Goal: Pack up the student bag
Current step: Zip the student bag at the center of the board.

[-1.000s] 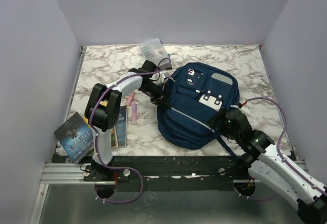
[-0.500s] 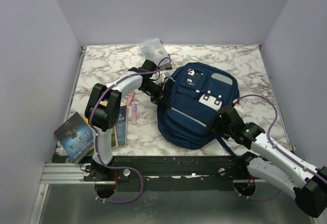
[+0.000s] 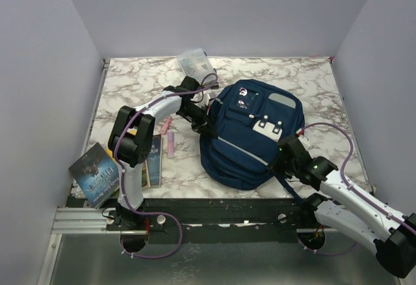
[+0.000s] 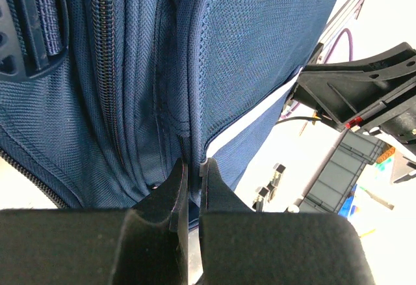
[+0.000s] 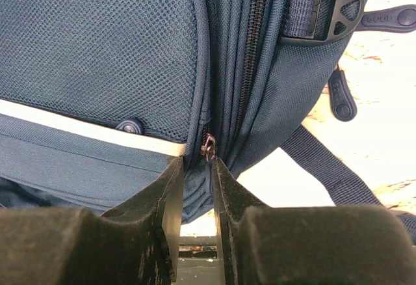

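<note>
Navy blue fabric backpack (image 3: 250, 132), likely soft and limp, lies centre-right on marble desk (image 3: 130, 83). Left gripper (image 4: 194, 165) pinches its side seam. Right gripper (image 5: 197, 164) straddles zipper pull (image 5: 208, 147), grip unconfirmed. Hold seams, pulls.

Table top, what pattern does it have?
The table is white marble with grey veins; the top external view shows it best.

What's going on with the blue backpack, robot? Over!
Left tool shut on student bag seam. Right tool straddling bag's zipper pull. Books left of bag. Nothing in the way.
</note>
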`<state>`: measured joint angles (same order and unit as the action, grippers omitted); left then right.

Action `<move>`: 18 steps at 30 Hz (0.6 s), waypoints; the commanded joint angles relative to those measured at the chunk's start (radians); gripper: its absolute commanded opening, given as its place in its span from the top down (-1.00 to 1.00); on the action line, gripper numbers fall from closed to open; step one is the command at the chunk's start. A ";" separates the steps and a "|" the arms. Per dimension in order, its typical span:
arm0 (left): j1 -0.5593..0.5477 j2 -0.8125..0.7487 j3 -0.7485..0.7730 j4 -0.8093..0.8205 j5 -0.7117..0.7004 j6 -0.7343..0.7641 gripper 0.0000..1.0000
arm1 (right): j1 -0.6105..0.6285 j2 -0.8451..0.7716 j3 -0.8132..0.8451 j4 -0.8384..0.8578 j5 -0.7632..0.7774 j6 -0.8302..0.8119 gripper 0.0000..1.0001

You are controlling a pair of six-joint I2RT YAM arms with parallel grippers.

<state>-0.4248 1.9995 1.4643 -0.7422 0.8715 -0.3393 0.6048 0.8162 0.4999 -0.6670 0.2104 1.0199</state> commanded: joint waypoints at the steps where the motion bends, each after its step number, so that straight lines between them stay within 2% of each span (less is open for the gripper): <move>1: 0.011 0.010 0.027 -0.014 0.029 0.012 1.00 | -0.002 -0.022 -0.003 -0.118 0.002 -0.018 0.47; 10: 0.007 0.011 0.022 -0.014 0.021 0.013 1.00 | -0.002 -0.052 0.058 -0.130 -0.004 -0.033 0.38; 12: 0.004 0.014 0.025 -0.014 0.024 0.008 1.00 | -0.002 -0.055 0.105 -0.100 0.034 -0.073 0.18; 15: 0.000 0.012 0.022 -0.014 0.018 0.006 1.00 | -0.007 -0.013 0.152 0.004 0.085 -0.121 -0.32; 18: -0.007 0.008 0.016 -0.014 -0.005 0.006 1.00 | -0.011 0.097 0.201 0.192 0.033 -0.169 -0.33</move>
<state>-0.4248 2.0010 1.4643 -0.7422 0.8707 -0.3393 0.6006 0.8120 0.6319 -0.6792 0.2367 0.9245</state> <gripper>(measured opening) 0.044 0.661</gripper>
